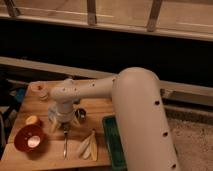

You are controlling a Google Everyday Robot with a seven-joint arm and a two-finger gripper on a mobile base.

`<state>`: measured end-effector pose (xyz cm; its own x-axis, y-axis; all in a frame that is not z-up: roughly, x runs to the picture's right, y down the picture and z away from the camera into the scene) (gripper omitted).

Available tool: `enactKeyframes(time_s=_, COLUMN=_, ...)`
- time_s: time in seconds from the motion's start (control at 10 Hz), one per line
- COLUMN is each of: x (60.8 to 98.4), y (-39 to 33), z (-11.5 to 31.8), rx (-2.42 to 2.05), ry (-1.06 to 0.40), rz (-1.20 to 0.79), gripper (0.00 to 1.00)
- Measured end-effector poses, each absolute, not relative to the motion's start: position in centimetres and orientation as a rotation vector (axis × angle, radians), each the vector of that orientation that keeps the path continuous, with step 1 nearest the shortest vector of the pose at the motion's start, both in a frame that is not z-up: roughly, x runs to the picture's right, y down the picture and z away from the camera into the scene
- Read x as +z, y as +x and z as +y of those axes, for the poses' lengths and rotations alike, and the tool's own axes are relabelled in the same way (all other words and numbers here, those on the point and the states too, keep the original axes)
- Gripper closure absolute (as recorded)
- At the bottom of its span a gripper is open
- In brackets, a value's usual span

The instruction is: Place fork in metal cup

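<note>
The fork [65, 143] lies flat on the wooden table [95, 107], its handle pointing toward the back edge. My gripper [63, 123] hangs slightly tilted over the fork's far end, open, its pale fingers [54, 125] spread to either side and holding nothing. Whether they touch the fork I cannot tell. The metal cup [80, 114] stands upright just right of the gripper, close to its right finger. My white arm reaches in from the right and hides part of the table behind it.
A red bowl [29, 138] sits at the front left with a small yellow item [33, 120] behind it. A banana peel [88, 146] lies right of the fork. A green tray [115, 142] borders the table's right side. A small orange-topped glass [39, 89] stands at the back left.
</note>
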<state>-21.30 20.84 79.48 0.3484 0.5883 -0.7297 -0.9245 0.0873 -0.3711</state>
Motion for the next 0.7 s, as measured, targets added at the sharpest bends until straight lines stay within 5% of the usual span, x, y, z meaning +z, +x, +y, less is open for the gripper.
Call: enactKeyframes(time_s=0.7, x=81.3, y=-24.6, z=20.2, rx=1.125, ry=-0.890, rz=0.474, gripper=0.20)
